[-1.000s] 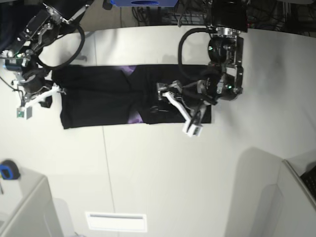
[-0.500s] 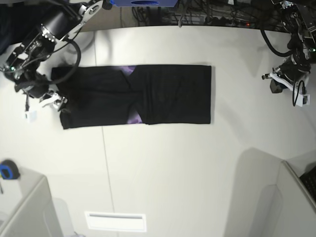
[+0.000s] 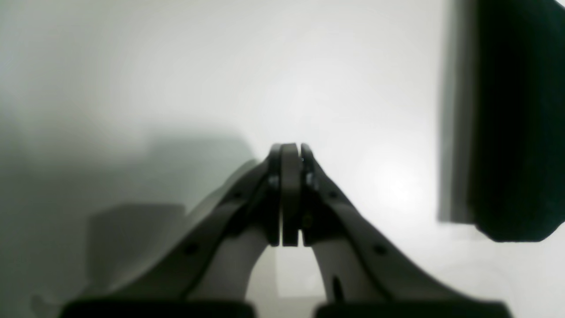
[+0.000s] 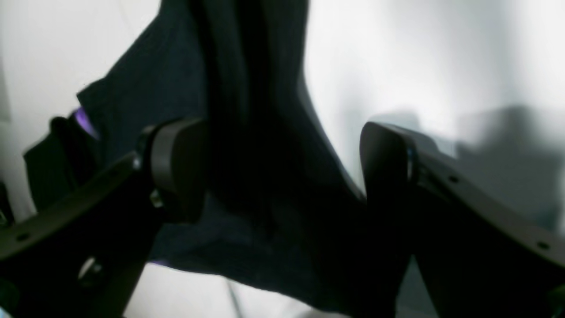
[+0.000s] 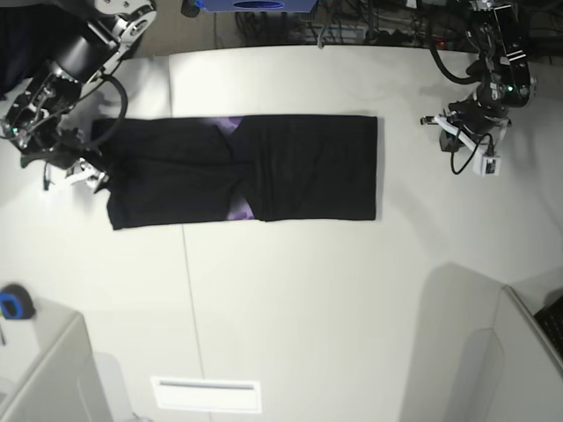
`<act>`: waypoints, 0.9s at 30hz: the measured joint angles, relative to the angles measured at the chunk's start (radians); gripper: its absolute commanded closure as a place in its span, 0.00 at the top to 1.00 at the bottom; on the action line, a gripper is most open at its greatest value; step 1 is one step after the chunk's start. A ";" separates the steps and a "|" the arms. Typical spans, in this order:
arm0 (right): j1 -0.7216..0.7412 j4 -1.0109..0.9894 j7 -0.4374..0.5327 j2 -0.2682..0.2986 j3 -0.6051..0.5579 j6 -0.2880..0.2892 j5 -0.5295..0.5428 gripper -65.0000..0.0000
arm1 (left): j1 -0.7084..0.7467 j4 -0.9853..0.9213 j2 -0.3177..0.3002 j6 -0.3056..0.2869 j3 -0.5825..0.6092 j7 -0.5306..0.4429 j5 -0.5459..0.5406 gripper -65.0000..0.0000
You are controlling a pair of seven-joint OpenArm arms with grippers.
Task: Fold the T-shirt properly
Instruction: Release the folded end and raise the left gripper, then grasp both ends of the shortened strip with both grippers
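Note:
The black T-shirt (image 5: pixel 299 167) lies flat on the white table as a long folded band, with purple print peeking out at its middle seam. My right gripper (image 5: pixel 81 176) is at the band's left end. In the right wrist view this gripper (image 4: pixel 282 172) is open, and a bunched edge of the T-shirt (image 4: pixel 247 110) runs between its two fingers. My left gripper (image 5: pixel 482 161) hovers over bare table to the right of the shirt. In the left wrist view it (image 3: pixel 289 152) is shut on nothing, with the T-shirt's edge (image 3: pixel 516 119) dark at the right.
A blue tape roll (image 5: pixel 13 304) sits at the left edge. A blue box (image 5: pixel 255 4) and cables lie along the back. A grey panel (image 5: pixel 475 343) fills the lower right and a white label (image 5: pixel 207 394) lies near the front.
My left arm has left the shirt's right half, swung out to the table's right side and shut. My right gripper has opened at the shirt's left end.

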 measured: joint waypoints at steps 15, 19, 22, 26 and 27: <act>-0.038 0.027 -0.034 -0.031 -0.034 0.000 0.111 0.74 | -0.092 -0.077 0.058 0.008 0.169 -0.073 -0.005 0.00; -0.040 0.029 -0.038 -0.034 -0.038 0.000 0.110 0.74 | -0.121 -0.111 0.058 0.008 0.214 -0.089 -0.001 0.00; -0.037 0.024 -0.013 -0.037 -0.001 0.000 0.110 0.74 | -0.133 -0.114 0.087 0.006 0.229 -0.103 0.062 0.00; -0.006 -0.061 -0.031 0.040 0.082 0.001 0.100 0.75 | -0.130 -0.112 0.101 0.000 0.223 -0.114 0.097 0.00; 0.014 -0.103 -0.043 0.067 0.103 0.000 0.102 0.75 | -0.130 -0.112 0.101 0.000 0.223 -0.116 0.097 0.00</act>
